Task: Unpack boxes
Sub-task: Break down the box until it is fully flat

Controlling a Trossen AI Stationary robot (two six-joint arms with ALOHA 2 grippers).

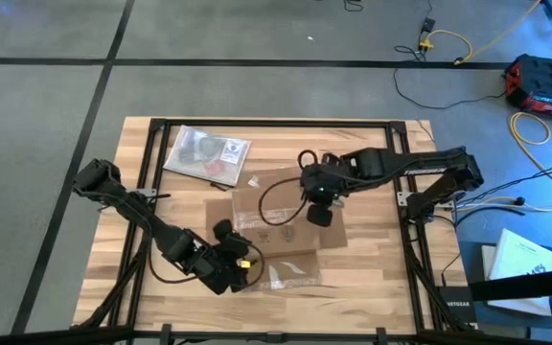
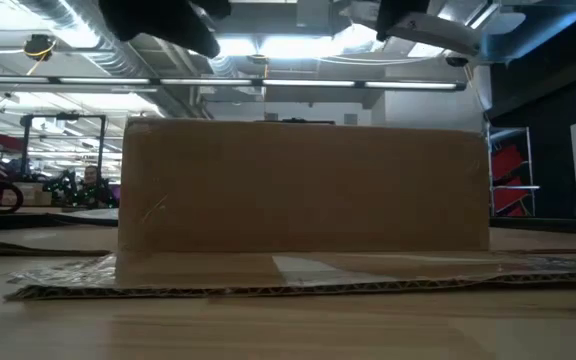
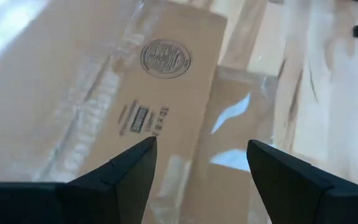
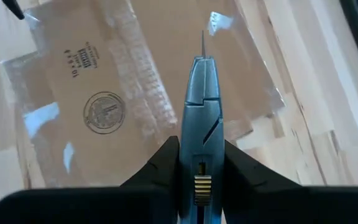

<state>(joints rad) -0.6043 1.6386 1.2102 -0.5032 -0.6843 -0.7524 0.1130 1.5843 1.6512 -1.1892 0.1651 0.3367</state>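
Cardboard, brown and shallow, makes up the flapped box [image 1: 274,225] lying at the middle of the wooden table [image 1: 372,264], its flaps spread flat and glinting with clear tape. Over its far side the right gripper [image 4: 202,93] is clamped on a slim grey-blue cutting tool [image 4: 201,124], blade aimed down at the stamped panel. By the near edge the left gripper [image 3: 201,158] hovers with fingers parted, holding nothing. Unpacking seems well along: only the top seam's tape looks uncut. A clear plastic bag [image 1: 207,153] rests toward the table's far left corner.
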